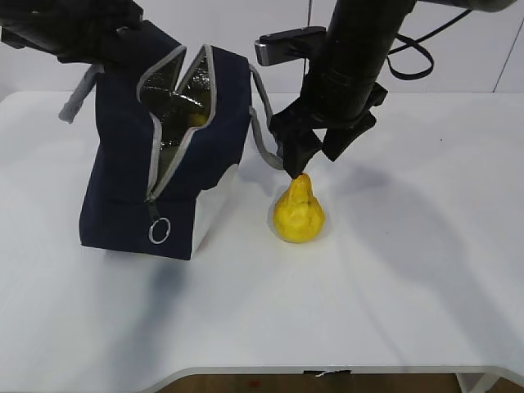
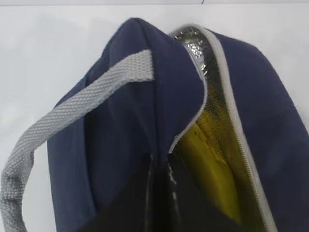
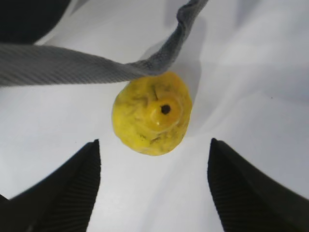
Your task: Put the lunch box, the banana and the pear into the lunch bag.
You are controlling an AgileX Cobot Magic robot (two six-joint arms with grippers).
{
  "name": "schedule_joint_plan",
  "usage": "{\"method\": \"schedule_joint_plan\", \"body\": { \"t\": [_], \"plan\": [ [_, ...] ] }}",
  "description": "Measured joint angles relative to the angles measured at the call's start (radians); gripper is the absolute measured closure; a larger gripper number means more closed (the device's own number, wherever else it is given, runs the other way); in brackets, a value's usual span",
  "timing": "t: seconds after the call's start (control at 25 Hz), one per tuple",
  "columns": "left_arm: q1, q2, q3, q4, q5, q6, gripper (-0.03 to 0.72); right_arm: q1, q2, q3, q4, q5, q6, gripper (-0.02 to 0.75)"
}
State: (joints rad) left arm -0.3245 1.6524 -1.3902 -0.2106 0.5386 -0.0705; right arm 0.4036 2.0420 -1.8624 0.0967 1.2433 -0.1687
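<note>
The lunch bag point(image 1: 123, 196) is dark blue with a white patch low on its side, a grey zipper edge, a silver ring and shiny silver inside, and its handle point(image 2: 58, 121) is grey with a woven look. The pear point(image 1: 299, 213) is bright yellow with a small dark dot on top, and the banana point(image 2: 212, 169) inside the bag is yellow. The table point(image 1: 393, 311) is white, and the right gripper point(image 1: 315, 160) is black with fine lines on its fingers point(image 3: 63, 193).

Right arm point(image 1: 354, 57) is matte black, a grey camera box point(image 1: 288, 45) bolted beside it, black cable point(image 1: 416, 51) looping behind. Its claw point(image 3: 153, 188) shows ribbed black fingers point(image 3: 72, 188), tapering to points.
</note>
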Motion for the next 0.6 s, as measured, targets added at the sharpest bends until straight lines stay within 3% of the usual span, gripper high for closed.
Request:
{"method": "schedule_joint_plan", "body": {
  "t": [0.6],
  "plan": [
    [0.000,0.013,0.000,0.006,0.002,0.000,0.693,0.000,0.068,0.000,0.017,-0.037,-0.038,0.194]
  ]
}}
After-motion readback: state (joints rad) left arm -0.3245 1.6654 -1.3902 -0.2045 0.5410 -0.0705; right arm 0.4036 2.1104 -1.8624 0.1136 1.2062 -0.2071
